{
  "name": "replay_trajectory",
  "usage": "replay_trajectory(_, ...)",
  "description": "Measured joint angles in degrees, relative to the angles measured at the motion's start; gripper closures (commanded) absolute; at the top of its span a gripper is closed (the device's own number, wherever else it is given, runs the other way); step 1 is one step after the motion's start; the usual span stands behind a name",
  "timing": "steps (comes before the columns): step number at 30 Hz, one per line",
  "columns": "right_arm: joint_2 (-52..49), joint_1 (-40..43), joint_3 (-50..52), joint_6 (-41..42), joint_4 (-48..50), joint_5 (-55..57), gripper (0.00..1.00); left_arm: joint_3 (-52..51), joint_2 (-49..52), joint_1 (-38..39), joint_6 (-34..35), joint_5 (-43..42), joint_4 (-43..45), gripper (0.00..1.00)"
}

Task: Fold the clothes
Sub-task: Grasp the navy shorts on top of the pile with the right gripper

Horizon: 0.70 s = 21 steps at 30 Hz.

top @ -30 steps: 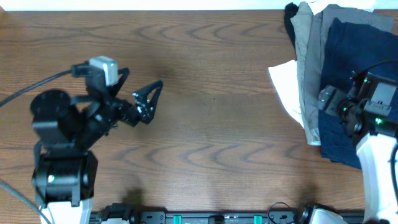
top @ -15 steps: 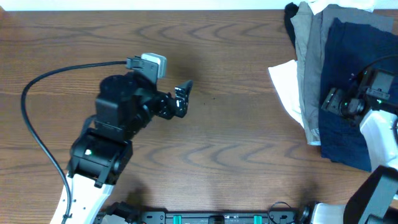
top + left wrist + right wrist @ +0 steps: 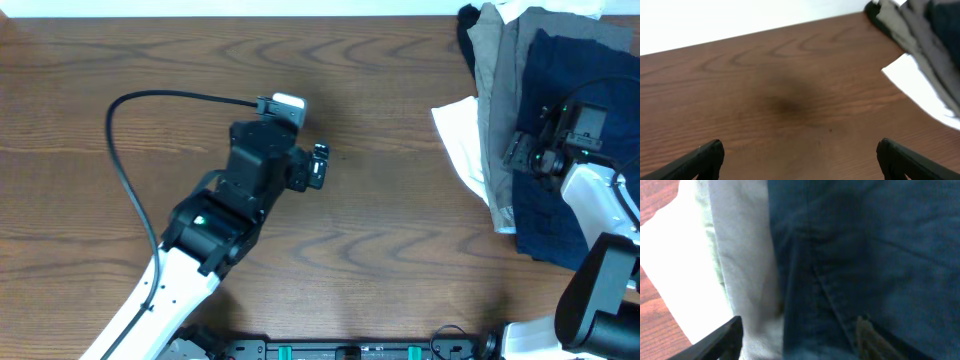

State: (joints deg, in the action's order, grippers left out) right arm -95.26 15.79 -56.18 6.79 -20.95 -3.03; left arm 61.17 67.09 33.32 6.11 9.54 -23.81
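Observation:
The clothes lie in a pile at the table's far right: a dark navy piece [image 3: 555, 85] on top, a grey-taupe one [image 3: 498, 90] under it, a white one [image 3: 458, 135] sticking out left, a black one [image 3: 467, 25] at the back. My right gripper [image 3: 519, 155] is open, low over the navy piece's left edge; in the right wrist view its gripper [image 3: 797, 341] straddles the navy cloth [image 3: 865, 255] next to the taupe cloth [image 3: 745, 265]. My left gripper [image 3: 318, 166] is open and empty over bare wood mid-table, also seen wide open in the left wrist view [image 3: 800, 161].
The wooden table [image 3: 380, 250] runs from the left edge to the pile. The left arm's black cable [image 3: 150, 100] loops over the table's left half. The left wrist view shows the white cloth [image 3: 915, 85] and grey cloth [image 3: 912, 30] ahead to the right.
My left arm has swung right and forward, carrying its gripper from the left side to mid-table. My right gripper has moved down and slightly left over the pile.

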Motion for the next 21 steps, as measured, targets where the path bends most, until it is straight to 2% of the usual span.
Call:
replay_trajectory(8,-1.3,-0.1,0.0,-0.3,-0.2,3.4,0.59,0.0,3.5,1.7,0.0,3.0,-0.1,0.02)
replay_trajectory(13,-1.3,-0.1,0.0,-0.5,0.0,4.7,0.81,0.0,4.7,1.7,0.0,3.3,-1.3,0.02)
replay_trajectory(16,-1.3,-0.1,0.0,-0.4,0.5,5.0,0.98,0.0,4.9,1.7,0.0,3.4,-1.7,0.02)
replay_trajectory(21,-1.3,-0.1,0.0,-0.3,0.8,5.0,0.99,0.0,4.9,1.7,0.0,3.4,-1.9,0.02)
